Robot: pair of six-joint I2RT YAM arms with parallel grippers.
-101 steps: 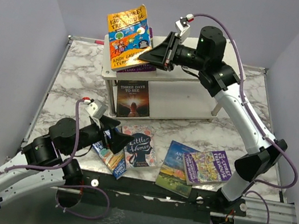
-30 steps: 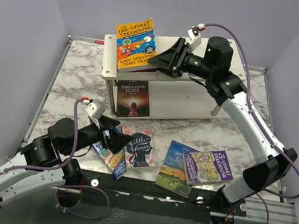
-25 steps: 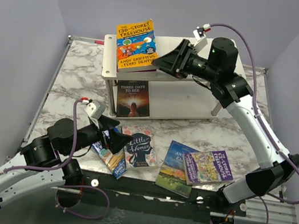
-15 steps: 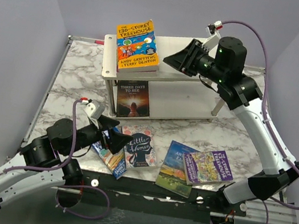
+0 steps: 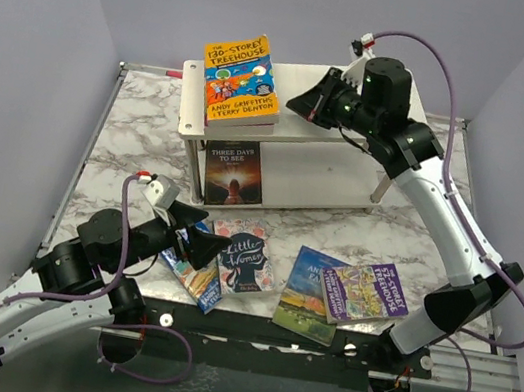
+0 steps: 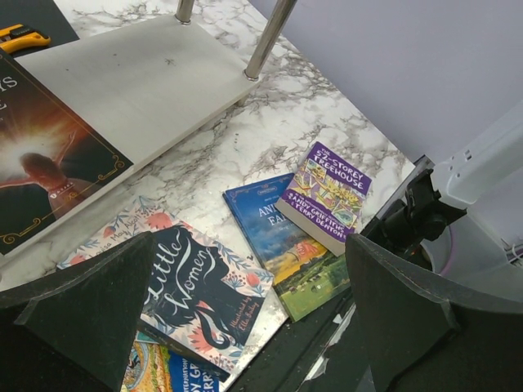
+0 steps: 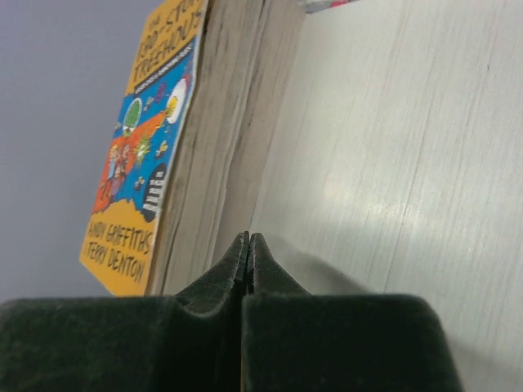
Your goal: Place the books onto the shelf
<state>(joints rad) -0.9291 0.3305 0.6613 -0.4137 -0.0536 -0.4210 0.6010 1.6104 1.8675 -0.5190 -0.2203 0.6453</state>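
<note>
Two arms: right arm (image 5: 442, 213) over shelf (image 5: 187, 107), jaws together.

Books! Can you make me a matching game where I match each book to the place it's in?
Books
1. orange Treehouse book
2. Three Days to See
3. Little Women
4. purple Treehouse book

Places
A. lying partly on Animal Farm
B. on the top tier of the shelf
C. flat on the marble table, near the left claw
D. on the bottom board of the shelf

Pairs: 1-B, 2-D, 3-C, 4-A
</note>
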